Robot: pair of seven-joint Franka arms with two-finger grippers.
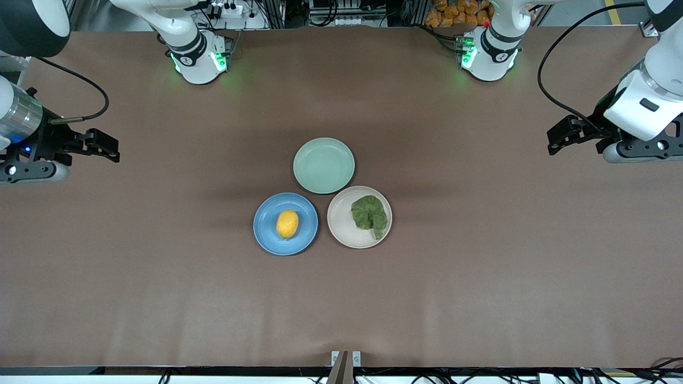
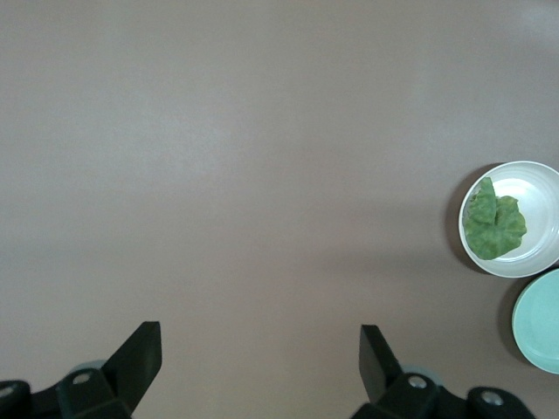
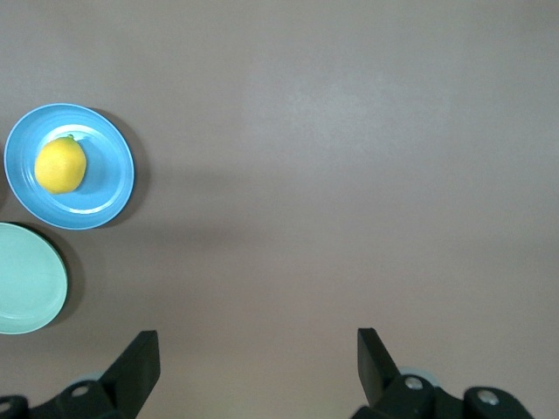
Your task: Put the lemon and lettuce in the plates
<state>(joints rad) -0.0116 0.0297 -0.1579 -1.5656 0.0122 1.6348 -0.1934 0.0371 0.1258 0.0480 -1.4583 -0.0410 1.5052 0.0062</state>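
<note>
The yellow lemon (image 1: 287, 224) lies in the blue plate (image 1: 267, 234) at the table's middle; both show in the right wrist view, lemon (image 3: 60, 166) and plate (image 3: 109, 170). The dark green lettuce (image 1: 369, 214) lies in the beige-pink plate (image 1: 341, 224); both show in the left wrist view, lettuce (image 2: 493, 224) and plate (image 2: 537, 192). My left gripper (image 1: 557, 143) is open and empty, raised over bare table at the left arm's end (image 2: 260, 349). My right gripper (image 1: 106, 149) is open and empty, raised over bare table at the right arm's end (image 3: 258, 353).
An empty pale mint-green plate (image 1: 324, 165) sits just farther from the front camera than the two plates, close to both. It also shows in the left wrist view (image 2: 541, 323) and the right wrist view (image 3: 26, 279). The brown table (image 1: 480, 277) spreads wide around the plates.
</note>
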